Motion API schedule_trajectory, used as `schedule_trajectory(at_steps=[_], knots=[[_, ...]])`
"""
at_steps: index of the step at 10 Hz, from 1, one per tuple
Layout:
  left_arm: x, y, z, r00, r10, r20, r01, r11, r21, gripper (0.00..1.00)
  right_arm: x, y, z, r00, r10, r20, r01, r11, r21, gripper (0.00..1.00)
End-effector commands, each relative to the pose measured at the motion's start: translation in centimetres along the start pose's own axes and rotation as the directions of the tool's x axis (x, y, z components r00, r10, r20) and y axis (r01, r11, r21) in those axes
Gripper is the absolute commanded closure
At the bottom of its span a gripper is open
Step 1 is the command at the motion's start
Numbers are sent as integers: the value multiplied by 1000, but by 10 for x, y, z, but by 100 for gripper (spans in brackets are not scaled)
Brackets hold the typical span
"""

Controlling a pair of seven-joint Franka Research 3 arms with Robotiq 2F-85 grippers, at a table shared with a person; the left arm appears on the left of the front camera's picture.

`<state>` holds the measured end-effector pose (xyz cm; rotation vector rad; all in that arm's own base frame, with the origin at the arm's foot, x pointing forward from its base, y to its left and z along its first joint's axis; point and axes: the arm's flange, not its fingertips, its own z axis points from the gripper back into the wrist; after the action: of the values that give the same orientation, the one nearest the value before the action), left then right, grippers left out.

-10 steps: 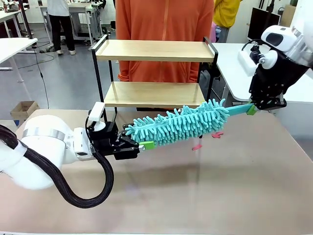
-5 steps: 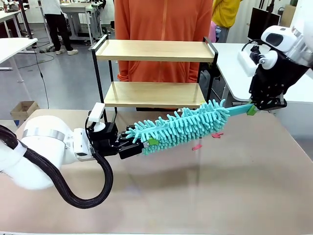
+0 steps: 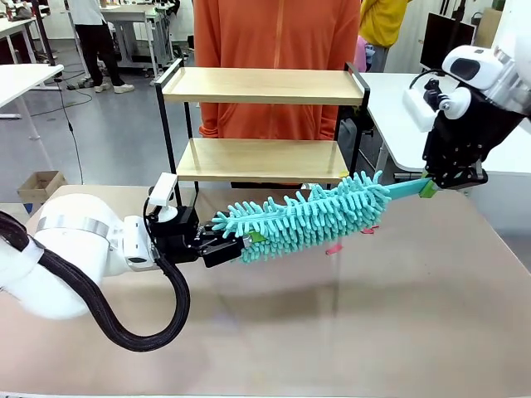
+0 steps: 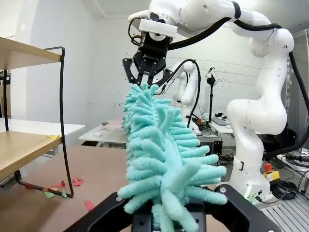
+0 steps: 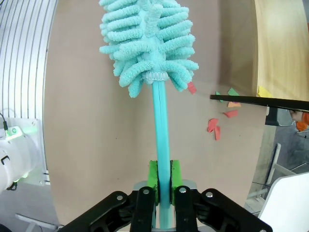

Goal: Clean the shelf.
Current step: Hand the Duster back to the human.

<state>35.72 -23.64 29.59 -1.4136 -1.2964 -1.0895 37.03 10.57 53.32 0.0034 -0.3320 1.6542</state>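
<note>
L gripper (image 3: 236, 246), black w/ green pads, is seen low over the brown table top (image 3: 348, 332), fingers pinched on the fluffy tip of the teal microfibre duster (image 3: 303, 217). The tip is held by pile only, so it could be pulled loose if the arms drift apart; if both are driven together, the thin handle could be bent.

The small two-tier shelf (image 3: 264, 86), light wood boards in a thin black metal frame, is stood at the far table edge just behind the duster, in front of a person in an orange top (image 3: 278, 33). Duster is not yet touching it. Raised end rail could be snagged on a sweep and the light rack shoved. Small red/green paper scraps (image 5: 212, 126) are seen on the table by the shelf foot, could be scattered further.

R gripper (image 3: 427, 186) is clamped on the teal handle (image 5: 162, 140), held firm.

The brand ROBOTIQ is made out on the R gripper.
</note>
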Motion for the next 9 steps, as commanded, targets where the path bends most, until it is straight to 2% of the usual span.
schedule_trajectory(at_steps=[1, 2, 4, 5, 6, 7, 8, 9], knots=[[-1, -6, 1, 999, -39, 0, 39, 998, -45, 100, -1, -3, 3, 999, 5, 39, -4, 1000, -24, 87], [-1, -4, 3, 999, -24, 24, 25, 999, -37, 100, -1, -3, 3, 999, 5, 39, -4, 1000, -24, 87], [0, 0, 0, 1000, 0, 0, 0, 1000, 0, 100, -1, -3, 3, 999, 5, 39, -4, 1000, -24, 87], [0, 0, 0, 1000, 0, 0, 0, 1000, 0, 100, 1, 0, 0, 1000, 0, 2, 0, 1000, -1, 27], [0, 0, 0, 1000, 0, 0, 0, 1000, 0, 100, 0, -2, 9, 998, -23, 51, 23, 1000, 1, 27], [0, 0, 0, 1000, 0, 0, 0, 1000, 0, 100, -4, -2, 19, 992, -43, 115, 42, 999, 16, 0], [0, 0, 0, 1000, 0, 0, 0, 1000, 0, 100, -11, -1, 29, 978, -57, 201, 52, 998, 31, 24], [0, 0, 0, 1000, 0, 0, 0, 1000, 0, 100, -21, -2, 41, 945, -65, 321, 48, 997, 61, 0]])
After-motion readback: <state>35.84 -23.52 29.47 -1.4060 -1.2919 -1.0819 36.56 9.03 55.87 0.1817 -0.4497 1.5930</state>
